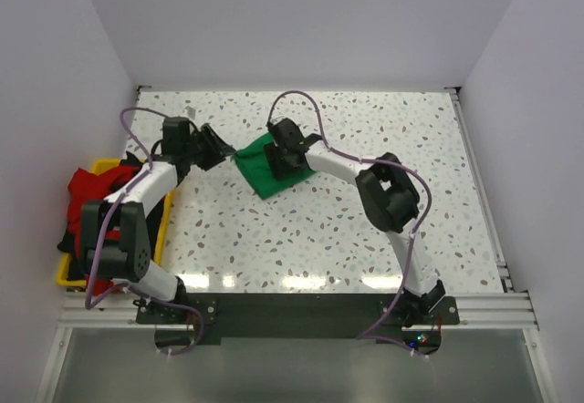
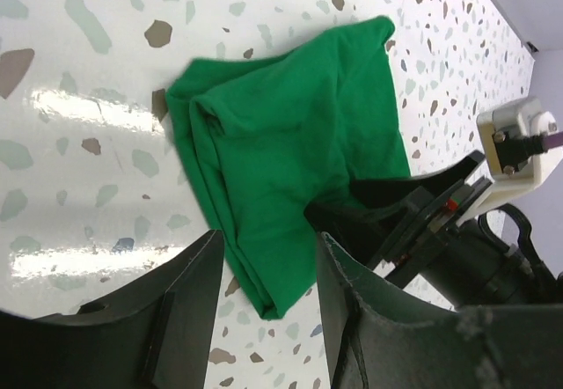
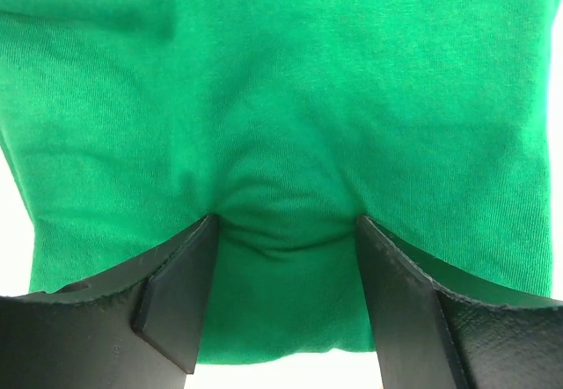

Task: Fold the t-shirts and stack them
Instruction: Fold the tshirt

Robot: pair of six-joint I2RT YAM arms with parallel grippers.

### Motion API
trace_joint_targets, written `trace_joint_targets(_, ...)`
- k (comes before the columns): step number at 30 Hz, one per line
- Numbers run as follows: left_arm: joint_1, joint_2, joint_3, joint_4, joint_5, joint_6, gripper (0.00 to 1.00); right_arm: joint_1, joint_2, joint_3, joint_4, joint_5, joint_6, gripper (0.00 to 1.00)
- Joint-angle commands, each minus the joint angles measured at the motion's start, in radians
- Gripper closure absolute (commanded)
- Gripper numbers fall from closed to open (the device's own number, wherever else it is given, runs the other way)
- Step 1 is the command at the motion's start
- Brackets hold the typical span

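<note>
Tabletop [image 1: 383,129] from above, white with little specks: green t-shirt [image 1: 272,177] near the middle and a bit to the left, folded into a small slanted square, lying flat. Left gripper [image 1: 219,152] right at its left corner, right gripper [image 1: 285,159] on top of its far part. Lots of bare room in front, behind and to the right, with white walls on three sides. Yellow bin [image 1: 66,273] at the left edge, holding a red t-shirt [image 1: 96,189] and some dark cloth in a heap, well apart from the green one and close beside the left arm. From the left wrist: green t-shirt [image 2: 290,134] in soft layers, a thick rolled fold down its left side, one corner reaching in between the two black fingers [image 2: 185,301]. Jaws apart, nothing squeezed, no grip on the cloth. Right gripper [image 2: 422,222] just beside, down on the right part of the cloth and blocking that side. From the right wrist: green t-shirt [image 3: 281,99] filling nearly everything, smooth, with one small bunched wrinkle between the fingers [image 3: 176,301]. Jaws spread wide, tips down on the cloth, nothing pinched. Thin bits of white table at both side edges.
</note>
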Motion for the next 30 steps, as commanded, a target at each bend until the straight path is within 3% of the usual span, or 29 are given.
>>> trace_joint_targets(1, -0.038, -0.077, -0.049, 0.035, -0.01, 0.009, 0.5, 0.033, -0.075, -0.221, -0.125, 0.037, 0.01, 0.32)
trace_joint_targets(10, -0.2, -0.163, -0.228, 0.101, -0.066, -0.016, 0.5, 0.114, -0.418, -0.715, 0.002, -0.045, 0.157, 0.32)
trace_joint_targets(16, -0.316, -0.171, -0.261, 0.139, -0.053, -0.027, 0.58, 0.132, -0.634, -0.887, 0.107, -0.108, 0.286, 0.32)
trace_joint_targets(25, -0.408, -0.206, -0.23, 0.118, -0.086, -0.048, 0.74, 0.106, -0.813, -0.803, 0.093, -0.039, 0.306, 0.32)
trace_joint_targets(30, -0.461, -0.202, -0.209, 0.103, -0.1, -0.042, 0.82, -0.004, -0.772, -0.786, 0.206, -0.197, 0.309, 0.34)
